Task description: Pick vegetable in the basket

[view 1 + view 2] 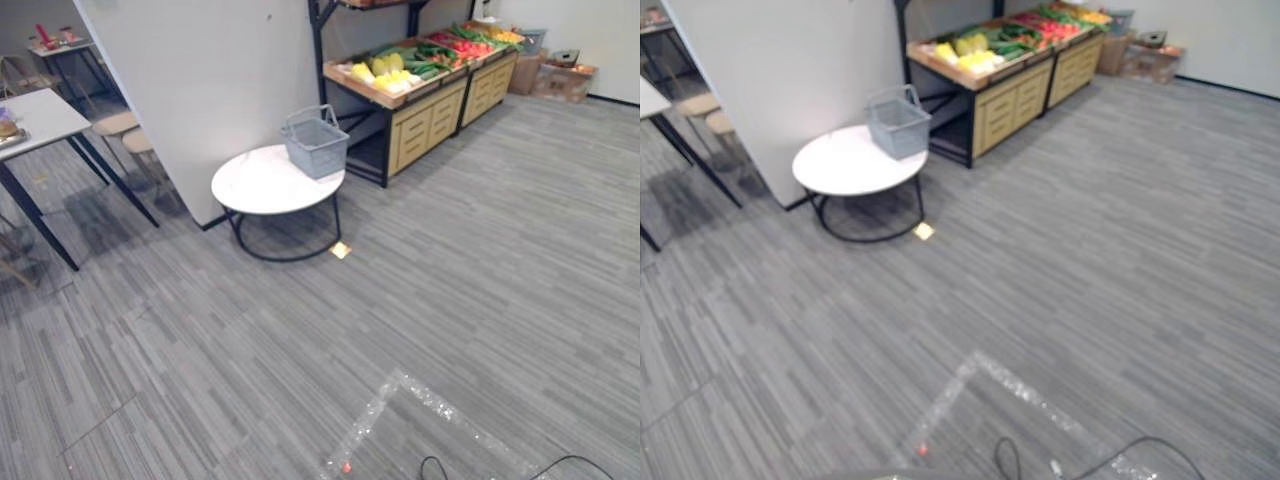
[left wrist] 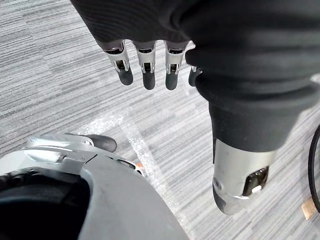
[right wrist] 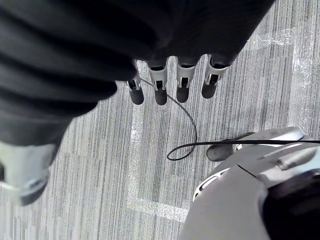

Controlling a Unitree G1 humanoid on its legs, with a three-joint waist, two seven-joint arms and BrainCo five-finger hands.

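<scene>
Grey carpet runs under both hands. Far ahead of them we see the wooden produce stand. Its vegetables are well apart from either hand. Nearer, but also well clear of the hands, a round white table carries the grey basket at its stand-side edge. Head views give us the stand, table and basket. Wrist views give the left hand and right hand, each hanging over carpet, fingers straight and slack, holding nothing. A small yellow tag lies by the table's foot.
</scene>
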